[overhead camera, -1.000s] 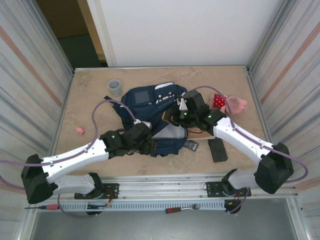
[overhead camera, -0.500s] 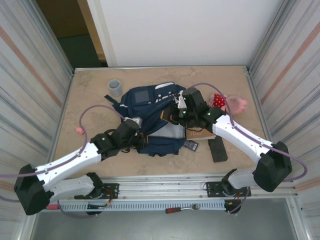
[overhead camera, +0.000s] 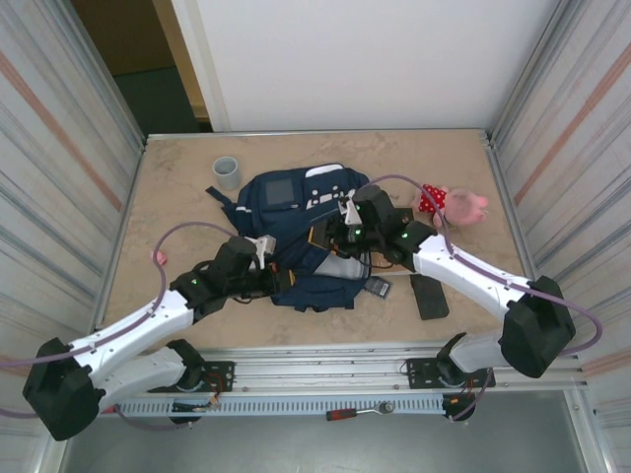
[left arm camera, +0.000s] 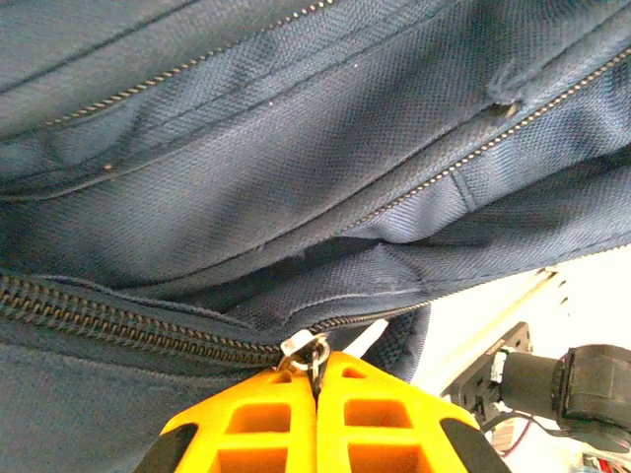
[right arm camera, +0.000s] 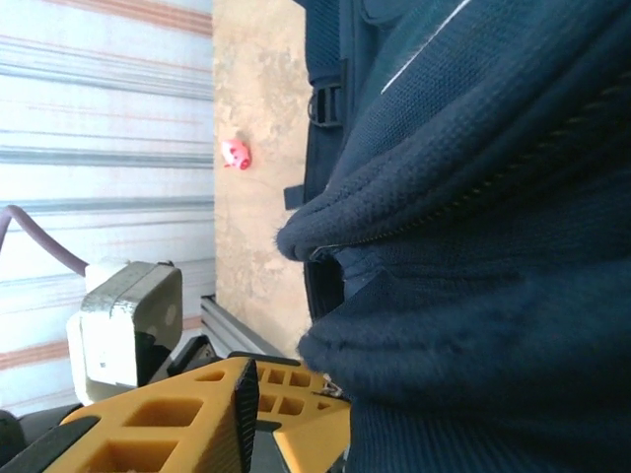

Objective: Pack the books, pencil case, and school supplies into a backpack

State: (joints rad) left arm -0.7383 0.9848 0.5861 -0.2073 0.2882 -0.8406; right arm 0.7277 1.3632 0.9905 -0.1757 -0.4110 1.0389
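A: Where's the backpack?
B: The large navy blue fabric backpack (overhead camera: 296,212) lies flat in the middle of the tan desk (overhead camera: 177,197), with its white patches toward the far edge.
A: Left pincer?
B: The left pincer (left arm camera: 315,379) is pressed together, pinching a small silver zipper pull (left arm camera: 304,347) on the backpack's near-left side.
A: Right one?
B: The right pincer (right arm camera: 261,419) is low against a navy fabric fold on the backpack's right side. It's partly spread, not gripping cloth.
A: Loose items?
B: A small dark grey grid-faced piece (overhead camera: 376,287) sits just beside the backpack's near-right edge. A flat black oblong (overhead camera: 429,296) lies near it. A grey cup (overhead camera: 228,172) stands toward the far-left corner. A pink and red plush toy (overhead camera: 449,204) lies toward the right edge. There's a tiny pink thing (overhead camera: 158,258) by the left edge.
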